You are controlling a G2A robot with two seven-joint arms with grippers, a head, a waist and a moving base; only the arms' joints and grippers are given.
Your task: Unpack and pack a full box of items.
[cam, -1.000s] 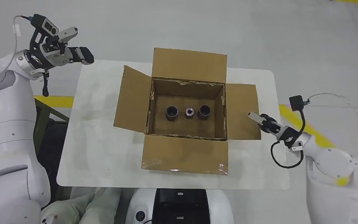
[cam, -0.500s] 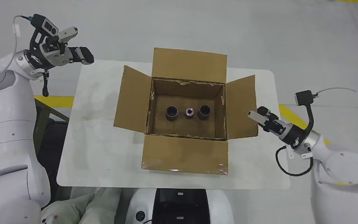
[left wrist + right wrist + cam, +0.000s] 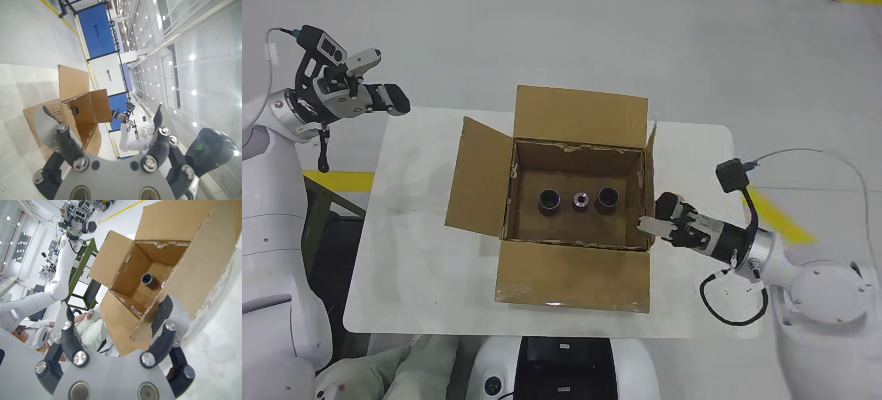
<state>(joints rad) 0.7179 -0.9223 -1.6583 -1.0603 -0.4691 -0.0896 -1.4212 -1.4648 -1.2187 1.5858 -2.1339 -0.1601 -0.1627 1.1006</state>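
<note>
Pale grey floor [image 3: 742, 60] runs all round, with a yellow line [image 3: 342, 180] at 9 o'clock from the table. Farther back in the hall stand blue panels [image 3: 94, 36] under rows of ceiling lights [image 3: 191, 56]. The white table [image 3: 412, 260] carries the cardboard box [image 3: 572, 275] at its middle, open at the top. The flaps at 12, 6 and 9 o'clock are folded outward. The right flap [image 3: 189, 279], at 3 o'clock, stands upright. On the box floor three small dark cylinders [image 3: 582, 200] sit in a row from 9 to 3 o'clock, the middle one smallest.

The left gripper [image 3: 397, 98] hangs past the table's 10 o'clock corner, well apart from the box, its fingers spread wide with nothing between them. The right gripper [image 3: 650, 222] is at the box's 3 o'clock wall, also spread wide and gripping nothing. The flap's lower edge lies between its fingers, one pad [image 3: 162, 311] just beside the outer face.

A second ago the right flap was folded outward and the right gripper was out by the table's 3 o'clock edge. Since then the gripper has moved in to the box and the flap has come up. The left gripper, box and cylinders have not shifted.
</note>
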